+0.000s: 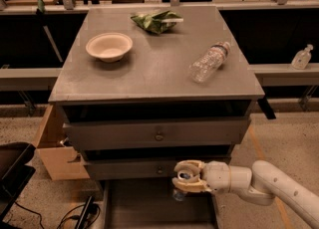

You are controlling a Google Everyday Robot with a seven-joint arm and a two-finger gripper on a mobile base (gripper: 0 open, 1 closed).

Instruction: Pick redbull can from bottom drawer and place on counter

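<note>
My gripper (179, 177) is in front of the cabinet's lower right, level with the middle drawer's front and above the open bottom drawer (149, 209). Its pale fingers are shut on the redbull can (180, 194). The can stands upright in the grip, its silver top showing between the fingers and its blue lower end sticking out below. It hangs clear of the drawer's dark floor. The grey counter (159, 73) lies well above the gripper. My white arm (269, 183) reaches in from the lower right.
On the counter are a white bowl (109, 47), a green snack bag (156, 21) and a clear water bottle (209, 61) lying on its side. A cardboard box (55, 151) sits left of the cabinet, and a black chair (12, 173) stands at lower left.
</note>
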